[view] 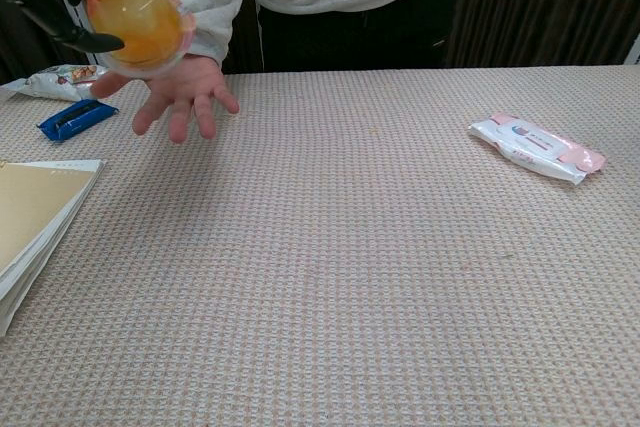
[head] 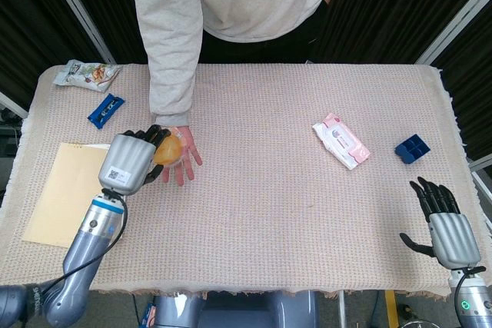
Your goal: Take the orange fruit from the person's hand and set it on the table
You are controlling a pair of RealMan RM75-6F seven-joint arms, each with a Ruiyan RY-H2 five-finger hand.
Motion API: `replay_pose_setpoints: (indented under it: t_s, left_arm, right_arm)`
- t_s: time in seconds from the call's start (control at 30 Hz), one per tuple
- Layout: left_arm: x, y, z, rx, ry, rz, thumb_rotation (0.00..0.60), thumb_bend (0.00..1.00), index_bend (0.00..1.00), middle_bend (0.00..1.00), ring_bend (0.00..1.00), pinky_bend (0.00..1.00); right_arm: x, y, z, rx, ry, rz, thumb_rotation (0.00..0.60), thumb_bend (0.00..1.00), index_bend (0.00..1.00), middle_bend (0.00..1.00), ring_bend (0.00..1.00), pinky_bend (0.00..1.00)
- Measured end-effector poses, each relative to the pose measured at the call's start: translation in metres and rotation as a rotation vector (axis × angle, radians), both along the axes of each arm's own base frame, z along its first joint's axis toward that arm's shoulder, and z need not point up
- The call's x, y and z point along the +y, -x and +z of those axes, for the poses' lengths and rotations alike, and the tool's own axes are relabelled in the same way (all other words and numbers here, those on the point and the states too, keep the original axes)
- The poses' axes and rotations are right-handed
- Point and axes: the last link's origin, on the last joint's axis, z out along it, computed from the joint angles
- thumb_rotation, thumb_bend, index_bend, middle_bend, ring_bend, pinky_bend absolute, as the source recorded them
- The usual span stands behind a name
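Observation:
The orange fruit (head: pixel 167 151) (view: pixel 135 19) is round and glossy. My left hand (head: pixel 127 160) grips it from the left, black fingers wrapped round it, and holds it lifted above the person's open palm (head: pixel 183 157) (view: pixel 178 95). In the chest view several dark fingers (view: pixel 85 37) of that hand show at the top left edge. The person's hand lies flat with fingers spread just under the fruit. My right hand (head: pixel 442 223) stays at the table's near right corner, fingers apart and holding nothing.
A yellow folder (head: pixel 65 193) (view: pixel 30 217) lies at the near left. A blue packet (head: pixel 105 109) (view: pixel 72 118) and a snack bag (head: pixel 87 74) sit at the far left. A pink wipes pack (head: pixel 340 140) (view: pixel 535 148) and a blue box (head: pixel 413 148) are on the right.

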Motion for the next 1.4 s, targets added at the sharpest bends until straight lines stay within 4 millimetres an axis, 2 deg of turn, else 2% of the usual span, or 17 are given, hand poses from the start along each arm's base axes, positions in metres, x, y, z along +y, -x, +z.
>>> replay_pose_setpoints:
  t_s: [0.23, 0.43, 0.6, 0.73, 0.77, 0.83, 0.93, 1.1, 1.4]
  left_arm:
    - [-0.037, 0.052, 0.009, 0.025, 0.065, 0.058, 0.6, 0.57, 0.8, 0.59, 0.54, 0.59]
    - [-0.044, 0.092, 0.0, 0.069, 0.118, 0.122, 0.6, 0.57, 0.8, 0.58, 0.53, 0.59]
    - [-0.042, 0.113, -0.024, 0.105, 0.174, 0.162, 0.6, 0.57, 0.77, 0.52, 0.49, 0.55]
    - [-0.04, 0.121, -0.049, 0.116, 0.222, 0.19, 0.6, 0.57, 0.67, 0.42, 0.42, 0.51]
    - [-0.04, 0.122, -0.053, 0.121, 0.231, 0.193, 0.6, 0.56, 0.62, 0.36, 0.38, 0.46]
    - [-0.039, 0.124, -0.063, 0.132, 0.245, 0.195, 0.6, 0.5, 0.48, 0.19, 0.24, 0.34]
    - [-0.038, 0.124, -0.074, 0.152, 0.261, 0.195, 0.6, 0.39, 0.3, 0.02, 0.03, 0.16]
    - [-0.038, 0.123, -0.078, 0.159, 0.283, 0.212, 0.6, 0.27, 0.14, 0.0, 0.0, 0.05]
    - [-0.041, 0.121, -0.061, 0.141, 0.241, 0.217, 0.6, 0.19, 0.07, 0.0, 0.0, 0.0]
  right_arm:
    - [0.0, -0.001, -0.001, 0.002, 0.001, -0.001, 0.6, 0.12, 0.0, 0.0, 0.0, 0.0]
    - [0.0, -0.001, -0.001, 0.0, 0.002, -0.001, 0.6, 0.12, 0.0, 0.0, 0.0, 0.0]
    - [0.0, -0.001, -0.001, 0.0, 0.004, -0.001, 0.6, 0.12, 0.0, 0.0, 0.0, 0.0]
    - [0.0, -0.001, -0.001, -0.004, 0.005, -0.005, 0.6, 0.12, 0.0, 0.0, 0.0, 0.0]
    - [0.0, -0.001, -0.001, -0.004, 0.005, -0.005, 0.6, 0.12, 0.0, 0.0, 0.0, 0.0]
    - [0.0, -0.001, -0.001, -0.005, 0.005, -0.004, 0.6, 0.12, 0.0, 0.0, 0.0, 0.0]
    - [0.0, -0.001, 0.0, -0.006, 0.006, -0.003, 0.6, 0.12, 0.0, 0.0, 0.0, 0.0]
    - [-0.001, 0.0, 0.0, -0.006, 0.007, -0.003, 0.6, 0.12, 0.0, 0.0, 0.0, 0.0]
    - [0.0, 0.0, 0.0, -0.004, 0.007, -0.001, 0.6, 0.12, 0.0, 0.0, 0.0, 0.0]
